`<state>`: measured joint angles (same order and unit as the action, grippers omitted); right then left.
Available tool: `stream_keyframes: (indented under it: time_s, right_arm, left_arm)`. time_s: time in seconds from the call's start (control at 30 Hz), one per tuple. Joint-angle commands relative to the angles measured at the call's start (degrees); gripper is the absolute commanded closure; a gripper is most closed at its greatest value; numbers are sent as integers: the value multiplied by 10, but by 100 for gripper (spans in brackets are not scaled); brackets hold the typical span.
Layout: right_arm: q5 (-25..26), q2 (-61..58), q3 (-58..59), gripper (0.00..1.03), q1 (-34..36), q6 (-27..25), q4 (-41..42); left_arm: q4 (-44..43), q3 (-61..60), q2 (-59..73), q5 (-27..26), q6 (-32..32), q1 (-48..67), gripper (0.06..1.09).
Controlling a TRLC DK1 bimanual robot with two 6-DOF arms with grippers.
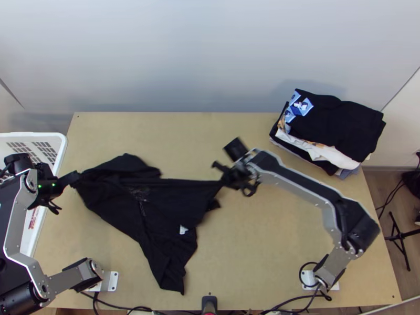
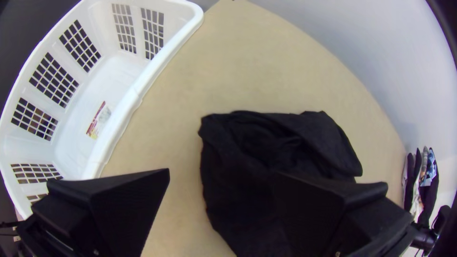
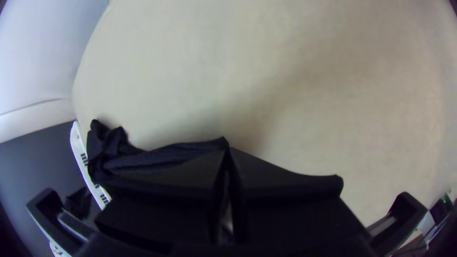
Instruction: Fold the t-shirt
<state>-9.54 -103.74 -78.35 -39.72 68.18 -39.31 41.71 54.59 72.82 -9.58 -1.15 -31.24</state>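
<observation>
On the table (image 1: 262, 257), one rumpled black shirt (image 1: 157, 205): left claw (image 2: 223, 176) apart, right claw (image 3: 226, 149) clamped on one end; we should pinch the opposite end before spreading gently.

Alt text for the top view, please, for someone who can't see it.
A black T-shirt lies crumpled on a wooden table, one edge drawn out to the right gripper, which holds it; the left gripper is open by its other end. A stack of clothes sits far right, a white basket at left.
</observation>
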Motion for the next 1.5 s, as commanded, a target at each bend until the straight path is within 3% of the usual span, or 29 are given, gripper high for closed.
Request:
stream_keyframes:
  time_s: [0.0,0.27,0.53,0.7,1.07,1.33,1.37,1.4,1.47]
  right_arm:
    - [22,47,30,100,112,-31,-7]
    - [37,79,29,100,193,-52,6]
    - [37,93,50,100,190,-48,13]
    - [46,115,81,100,169,-47,56]
    - [47,139,86,100,165,-58,73]
    - [46,156,97,100,163,-70,91]
    - [46,157,97,100,163,-71,94]
    - [46,159,98,100,163,-72,97]
    - [46,161,98,100,163,-77,103]
  left_arm:
    - [6,22,5,-1,-13,15,10]
    - [20,46,8,0,-53,70,10]
    - [86,134,56,-21,-105,194,10]
    - [65,192,117,-36,-120,294,10]
    - [46,291,320,56,-120,419,10]
    - [-22,308,378,77,-97,424,11]
    - [-29,309,382,77,-95,424,13]
    - [-41,311,385,78,-95,424,21]
    - [-80,303,384,78,-104,423,65]
